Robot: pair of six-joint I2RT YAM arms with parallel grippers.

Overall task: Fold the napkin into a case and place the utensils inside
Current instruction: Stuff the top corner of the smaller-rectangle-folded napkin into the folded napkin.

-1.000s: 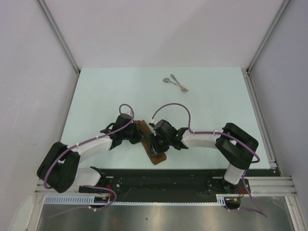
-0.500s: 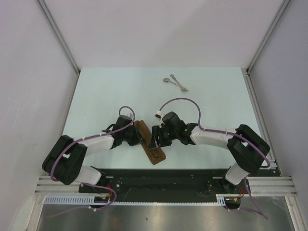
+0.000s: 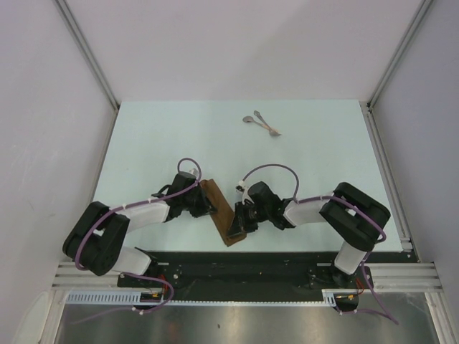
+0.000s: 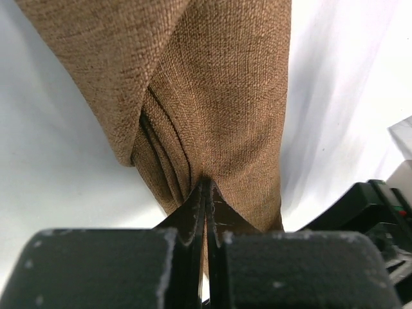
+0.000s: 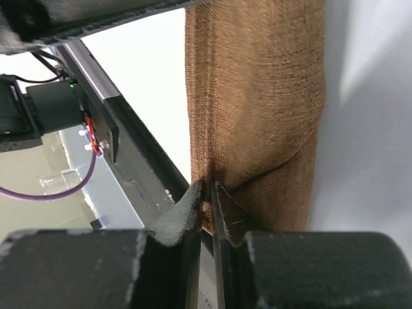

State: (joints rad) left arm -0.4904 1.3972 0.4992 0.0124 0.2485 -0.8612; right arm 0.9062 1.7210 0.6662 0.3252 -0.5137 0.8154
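So the plain brown cloth napkin [image 3: 221, 213] is folded down into a long narrow strip. It's lying slantwise on the pale tabletop [image 3: 323, 165] close to the arm bases, so the case part looks mostly done to me. The left hand [image 4: 205, 195] is pinched shut on a fold along its left side, and the right hand [image 5: 207, 193] is nipped narrow on the cloth's edge nearer the bottom end. The two small silvery metal utensils [image 3: 262, 123] sit together way off at the far side, so getting them inside is what's left.
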